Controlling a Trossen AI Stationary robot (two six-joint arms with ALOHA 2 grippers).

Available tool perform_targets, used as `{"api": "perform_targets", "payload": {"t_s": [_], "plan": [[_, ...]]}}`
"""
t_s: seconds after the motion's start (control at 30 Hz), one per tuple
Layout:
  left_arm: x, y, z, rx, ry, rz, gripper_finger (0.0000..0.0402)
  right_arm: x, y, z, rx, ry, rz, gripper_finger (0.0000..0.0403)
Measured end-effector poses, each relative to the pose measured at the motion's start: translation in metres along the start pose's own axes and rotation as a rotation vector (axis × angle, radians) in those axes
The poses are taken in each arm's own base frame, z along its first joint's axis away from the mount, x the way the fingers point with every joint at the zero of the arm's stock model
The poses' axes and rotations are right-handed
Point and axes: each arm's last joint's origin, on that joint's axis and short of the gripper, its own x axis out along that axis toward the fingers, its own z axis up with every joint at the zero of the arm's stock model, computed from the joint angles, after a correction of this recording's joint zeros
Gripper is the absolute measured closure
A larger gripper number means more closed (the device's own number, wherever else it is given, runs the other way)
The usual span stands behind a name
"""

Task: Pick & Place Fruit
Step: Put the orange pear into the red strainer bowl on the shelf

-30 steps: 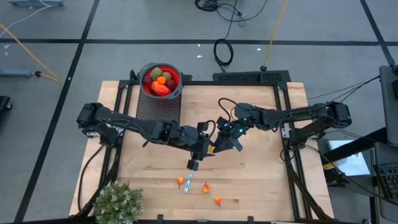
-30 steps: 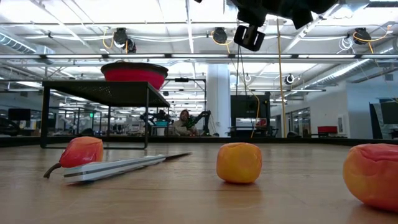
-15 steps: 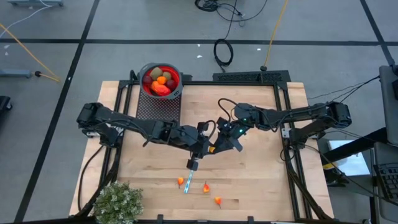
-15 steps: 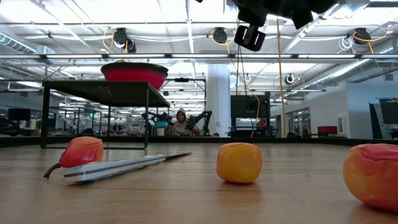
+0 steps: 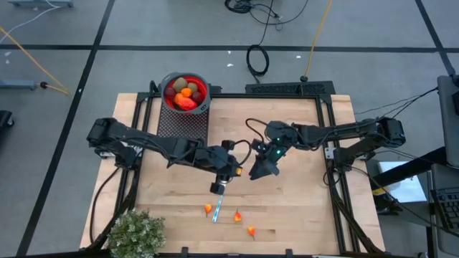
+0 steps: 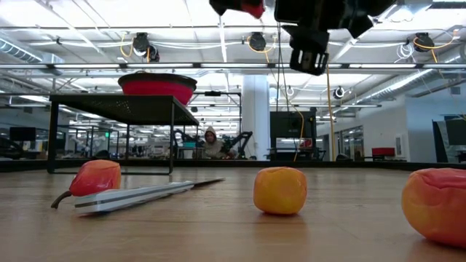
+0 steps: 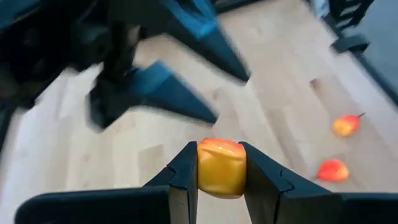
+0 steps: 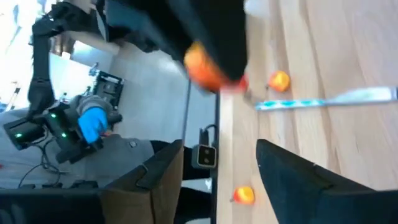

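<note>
My left gripper point(image 7: 221, 155) hangs over mid-table point(image 5: 231, 170), shut on a small orange-yellow toy fruit point(image 7: 221, 169). My right gripper point(image 8: 217, 155) is open just to its right point(image 5: 258, 170), facing it and touching nothing. In the right wrist view the held fruit point(image 8: 206, 67) shows in front of the open fingers. Three small red-orange fruits point(image 5: 208, 208) point(image 5: 237, 216) point(image 5: 251, 231) lie on the wood near the table's near edge. More fruit fills a red bowl point(image 5: 186, 92). My left gripper pinches the small orange-yellow fruit point(image 7: 221, 180) between its two fingers point(image 7: 185, 177), one finger on each side of it. The fruit is lifted clear, well above the table point(image 6: 251, 7).
A thin metal blade with a blue part point(image 5: 216, 210) lies between the loose fruits point(image 6: 138, 195). The bowl stands on a black mesh stand point(image 5: 183, 123) at the table's far left. A bushy grey-green plant point(image 5: 135, 233) fills the near left corner.
The two grippers, close together over mid-table a second ago, have drawn apart. My left gripper has moved only slightly left with the fruit in it. My right gripper has shifted and tipped, now pointing toward the near edge.
</note>
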Motion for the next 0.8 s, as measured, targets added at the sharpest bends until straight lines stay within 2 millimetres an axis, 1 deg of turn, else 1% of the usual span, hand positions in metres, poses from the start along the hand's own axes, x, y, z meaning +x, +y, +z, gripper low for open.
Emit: {"api": "perform_targets", "payload": {"t_s": [0.07, 0.17, 0.33, 0.57, 0.67, 0.8], "plan": [[-0.005, 0.001, -0.001, -0.006, 0.02, 0.034, 0.0315, 0.0, -0.003, -0.004, 0.028, 0.032, -0.021, 0.0199], [-0.019, 0.006, -0.001, -0.046, 0.039, 0.108, 0.0314, -0.001, -0.007, -0.011, 0.05, 0.095, -0.049, 0.0199], [-0.047, 0.016, 0.0, -0.138, 0.032, 0.225, 0.0314, 0.001, -0.013, -0.022, -0.012, 0.165, -0.136, 0.0217], [-0.085, 0.027, 0.003, -0.27, -0.036, 0.37, 0.0314, 0.005, -0.014, -0.033, -0.145, 0.191, -0.281, 0.0273], [-0.097, 0.033, 0.004, -0.33, -0.07, 0.424, 0.0314, 0.006, -0.011, -0.037, -0.208, 0.202, -0.305, 0.0304], [-0.105, 0.042, 0.002, -0.413, -0.096, 0.486, 0.0314, 0.0, -0.001, -0.037, -0.319, 0.184, -0.304, 0.0349]]}}
